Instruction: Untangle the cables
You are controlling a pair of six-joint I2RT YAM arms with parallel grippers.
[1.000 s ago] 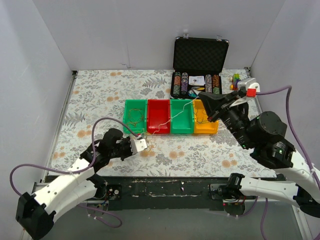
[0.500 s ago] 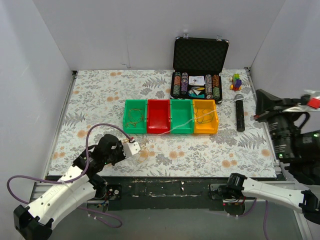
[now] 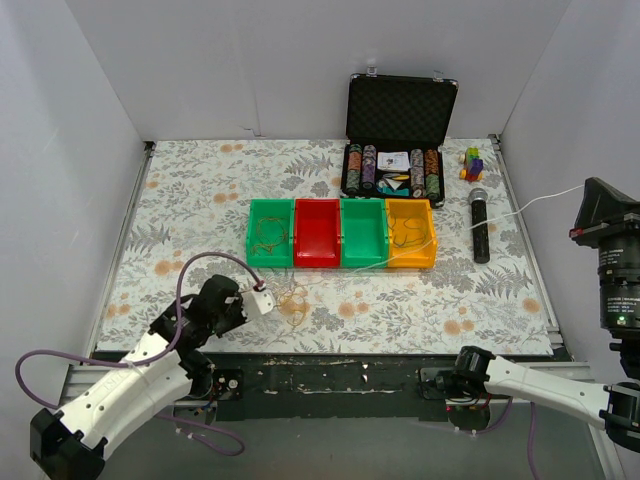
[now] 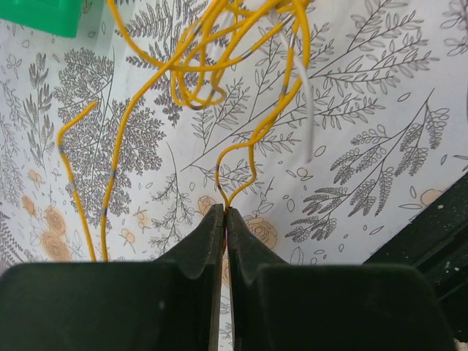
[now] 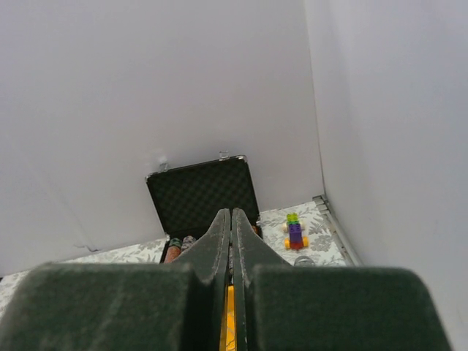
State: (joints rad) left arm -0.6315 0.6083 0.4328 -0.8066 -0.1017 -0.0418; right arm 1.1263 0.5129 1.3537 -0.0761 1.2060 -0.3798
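The top view alone shows the whole layout: the cables (image 3: 293, 300) lie as one small tangle near the front edge of the bench (image 3: 200, 200), left of its middle. From them a single pale strand rises across the bins to the right gripper (image 3: 592, 205), held high beyond the right edge. The left gripper (image 3: 262, 300) sits just beside the tangle. Only the left wrist view shows the grasp: the left gripper (image 4: 225, 210) is clenched on two yellow strands, with the cables (image 4: 197, 66) looping beyond it over the cloth. In the right wrist view the right gripper (image 5: 232, 213) is pressed tight, though the strand itself is too thin to see there. Four bins stand in one row mid-bench: a green bin (image 3: 270, 232), a red bin (image 3: 317, 232), a second green bin (image 3: 363, 232) and an orange bin (image 3: 411, 232). One open case (image 3: 400, 135) stands at the back edge, one block toy (image 3: 472, 163) near the back right corner, and one microphone (image 3: 480, 225) lies near the right edge.
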